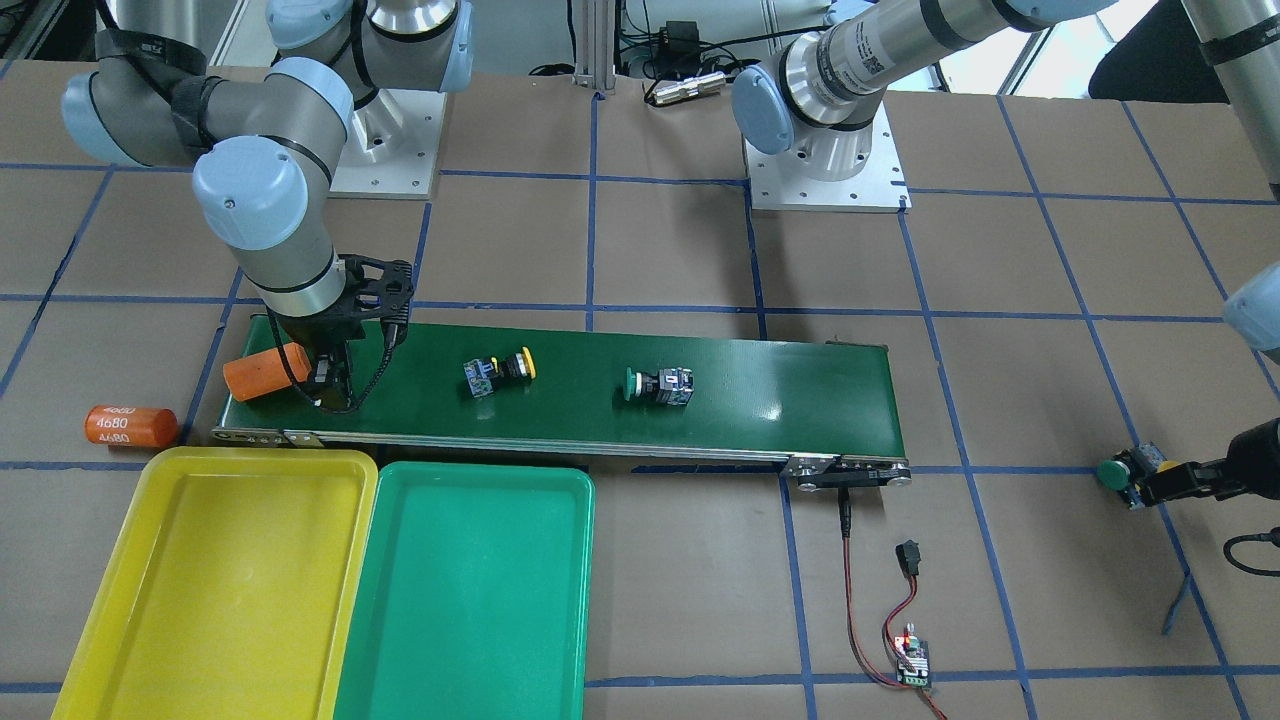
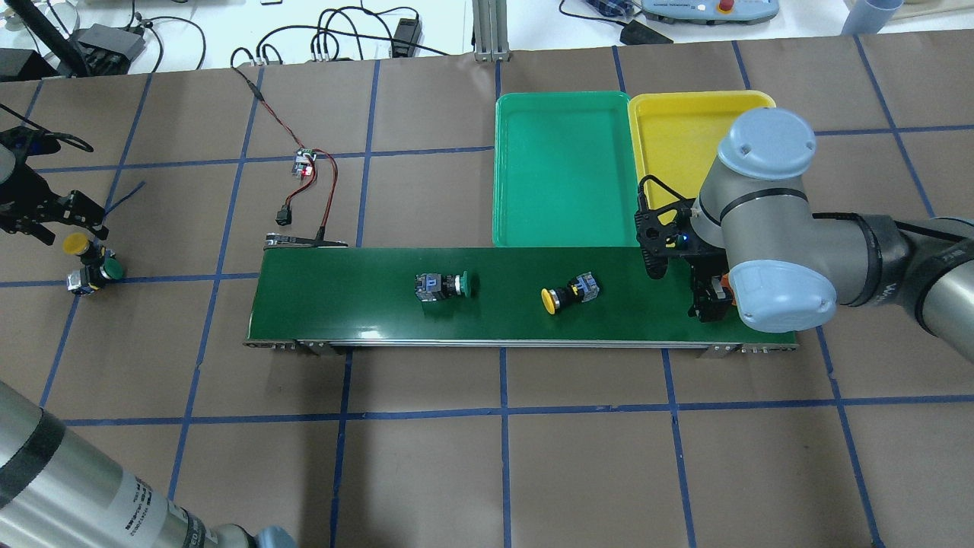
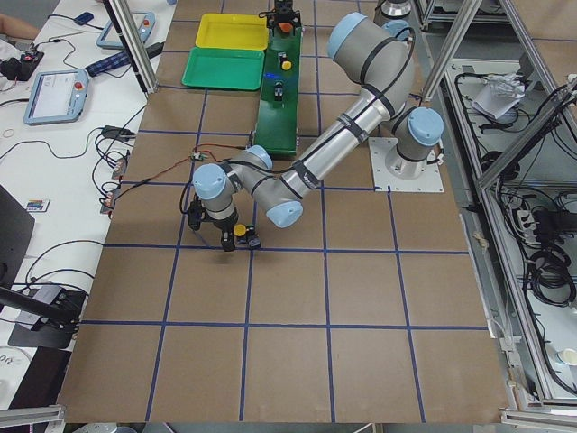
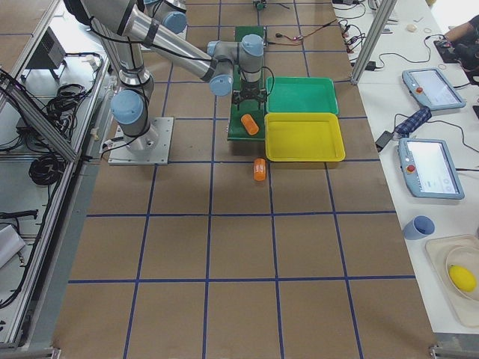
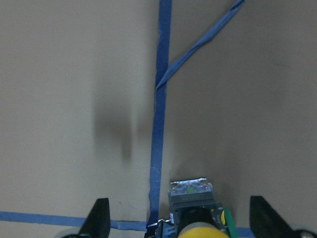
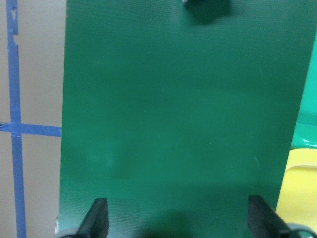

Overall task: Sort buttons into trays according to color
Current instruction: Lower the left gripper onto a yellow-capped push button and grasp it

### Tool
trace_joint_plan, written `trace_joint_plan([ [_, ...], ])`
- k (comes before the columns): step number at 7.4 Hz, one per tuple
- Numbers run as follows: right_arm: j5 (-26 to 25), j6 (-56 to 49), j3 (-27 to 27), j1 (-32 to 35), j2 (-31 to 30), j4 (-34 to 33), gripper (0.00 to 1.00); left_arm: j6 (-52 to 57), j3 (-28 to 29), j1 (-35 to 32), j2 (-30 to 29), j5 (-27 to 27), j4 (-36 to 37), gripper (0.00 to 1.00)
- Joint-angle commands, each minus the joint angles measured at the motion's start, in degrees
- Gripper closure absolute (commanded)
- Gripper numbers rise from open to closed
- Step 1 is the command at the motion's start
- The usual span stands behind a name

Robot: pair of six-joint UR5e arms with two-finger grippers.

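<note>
A yellow button [image 5: 200, 225] fills the bottom of the left wrist view, cap up. It stands between the spread fingers [image 5: 100, 218] of the left tool [image 5: 181, 218], closer to the right-hand finger. That tool is wide apart and grips nothing. It hangs low over the button, and I'd say it is lining up to close on it. Just beside the same button, touching or nearly so, lies a green button [image 2: 112, 268]. Both sit on bare bench [image 2: 426, 472], well apart from the conveyor belt [image 2: 365, 304], so I take the left arm's job to be feeding them toward it.

The right tool [image 6: 178, 220] is also fully apart and empty. It points down at the belt's other end, close above the surface. An orange cylinder [image 1: 265, 372] lies just beside it, on the side away from the buttons. Out along the belt lie a second yellow button [image 1: 500, 372] and, farther on, a second green button [image 1: 660, 385], both on their sides. The yellow tray [image 1: 110, 560] and green tray [image 1: 470, 600] sit just across the belt's edge from this tool, probably for short drops. Neither holds a button yet.
</note>
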Motion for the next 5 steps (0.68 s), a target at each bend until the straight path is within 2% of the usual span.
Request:
trace_joint_plan([
  [1, 0.0, 0.0, 0.0, 0.0, 0.0, 0.0, 0.0, -0.1, -0.6, -0.1, 0.1, 0.3, -0.3, 0.29],
  [2, 0.0, 0.0, 0.0, 0.0, 0.0, 0.0, 0.0, 0.1, -0.5, 0.0, 0.2, -0.2, -0.3, 0.7],
  [3, 0.0, 0.0, 0.0, 0.0, 0.0, 0.0, 0.0, 0.1, -0.6, -0.2, 0.8, -0.3, -1.0, 0.91],
  [5, 0.0, 0.0, 0.0, 0.0, 0.0, 0.0, 0.0, 0.6, -0.7, 0.1, 0.6, -0.8, -1.6, 1.0],
])
